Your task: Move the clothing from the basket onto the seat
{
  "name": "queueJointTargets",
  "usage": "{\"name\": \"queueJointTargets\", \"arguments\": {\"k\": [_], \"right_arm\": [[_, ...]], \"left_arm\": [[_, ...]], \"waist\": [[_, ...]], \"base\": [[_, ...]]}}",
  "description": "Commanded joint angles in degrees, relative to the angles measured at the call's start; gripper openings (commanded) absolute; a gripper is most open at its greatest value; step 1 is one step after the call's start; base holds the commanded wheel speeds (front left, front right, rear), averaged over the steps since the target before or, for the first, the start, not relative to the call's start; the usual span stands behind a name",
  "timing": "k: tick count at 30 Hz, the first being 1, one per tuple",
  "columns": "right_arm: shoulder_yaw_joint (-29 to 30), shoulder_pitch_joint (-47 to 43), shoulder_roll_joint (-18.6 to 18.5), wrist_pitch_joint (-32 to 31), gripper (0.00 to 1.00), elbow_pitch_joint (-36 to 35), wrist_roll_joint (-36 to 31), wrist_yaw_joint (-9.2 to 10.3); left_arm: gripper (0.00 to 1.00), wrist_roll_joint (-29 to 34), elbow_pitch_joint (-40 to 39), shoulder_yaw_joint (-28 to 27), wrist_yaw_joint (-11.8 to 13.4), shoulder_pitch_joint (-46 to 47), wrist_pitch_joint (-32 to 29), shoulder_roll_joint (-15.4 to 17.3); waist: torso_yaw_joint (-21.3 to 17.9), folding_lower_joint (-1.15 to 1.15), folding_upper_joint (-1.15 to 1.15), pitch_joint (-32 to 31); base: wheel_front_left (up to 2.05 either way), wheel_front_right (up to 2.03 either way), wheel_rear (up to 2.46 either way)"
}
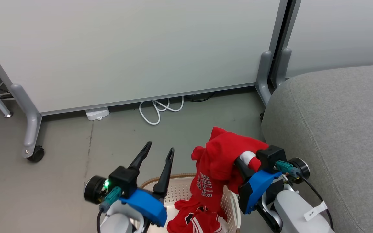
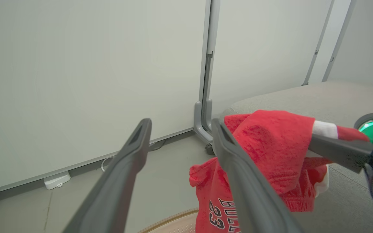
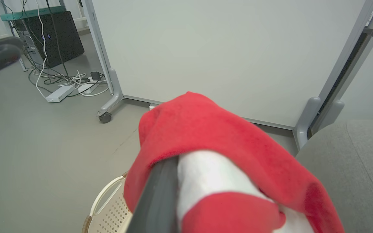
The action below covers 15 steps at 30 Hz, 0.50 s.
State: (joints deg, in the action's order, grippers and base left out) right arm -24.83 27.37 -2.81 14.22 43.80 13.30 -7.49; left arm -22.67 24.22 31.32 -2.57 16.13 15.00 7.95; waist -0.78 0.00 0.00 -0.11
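Clamping the clothing (image 1: pixel 219 155) above the basket (image 1: pixel 181 191), right gripper (image 1: pixel 244 163) raised; left gripper (image 1: pixel 160 146) splayed alongside.

Lower left of the head view: the left gripper (image 1: pixel 160 147) has two long, tapering dark fingers (image 1: pixel 140 157) with slotted tips on a black block (image 1: pixel 125 178) and a bright blue housing (image 1: pixel 146 204). A teal connector (image 1: pixel 112 195) and a green light (image 1: pixel 106 184) sit by its round black wrist (image 1: pixel 92 190). Lower right: the right gripper (image 1: pixel 242 168) has matching blue housing, a black cable (image 1: pixel 316 193), and a white tag (image 1: pixel 315 211) on its pale forearm (image 1: pixel 290 207).
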Motion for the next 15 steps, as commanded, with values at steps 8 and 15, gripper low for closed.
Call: {"name": "queueJointTargets", "arguments": {"k": [8,15], "right_arm": [[1.1,-1.1,-0.1,0.2,0.0,-0.5,-0.7,-0.01],[1.5,-1.5,-0.1,-0.2,0.0,-1.0,-0.8,-0.01]], "left_arm": [[1.0,4.8,-2.7,-7.2,-0.8,-6.7,0.3,-0.2],[1.0,7.4,-3.2,-10.3,-2.1,-8.8,0.3,-1.7]], "waist": [[0.2,0.0,0.0,-0.2],[0.2,0.0,0.0,-0.2]], "base": [[0.0,0.0,0.0],[0.0,0.0,0.0]]}}
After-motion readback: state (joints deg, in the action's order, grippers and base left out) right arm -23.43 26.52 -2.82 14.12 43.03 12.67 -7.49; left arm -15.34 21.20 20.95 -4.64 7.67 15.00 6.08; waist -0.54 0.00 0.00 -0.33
